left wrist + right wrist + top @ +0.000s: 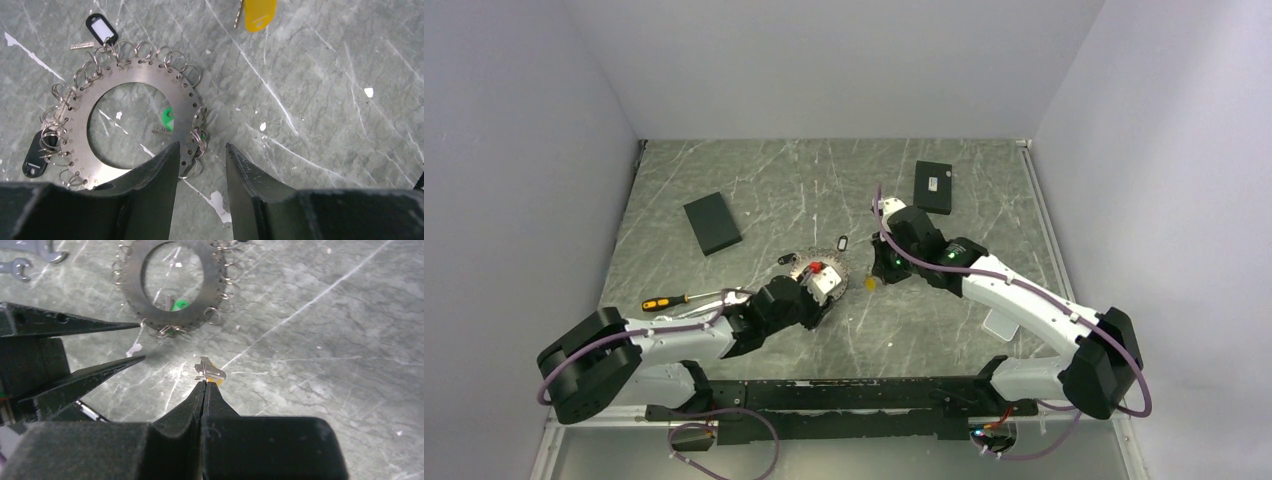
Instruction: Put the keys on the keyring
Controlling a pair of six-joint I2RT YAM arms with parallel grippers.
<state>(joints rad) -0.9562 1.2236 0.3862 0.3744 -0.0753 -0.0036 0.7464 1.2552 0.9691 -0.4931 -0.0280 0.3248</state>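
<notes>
2 grippers share this moment. At lower centre of the right wrist view, the right gripper has its fingertips pressed flat together, and the key with the orange-yellow head touches their very end; whether it is pinched or only nudged I cannot tell. Beyond it, at the top of that view, the keyring lies flat on the table. At bottom centre of the left wrist view, the left gripper has its jaws apart, gripping nothing, one finger over the keyring's lower right rim, where small split rings bunch. I judge the step to be carrying this 1 key to the keyring. Next, the left jaws must steady the rim, and the right must line the key's hole up with 1 split ring.
</notes>
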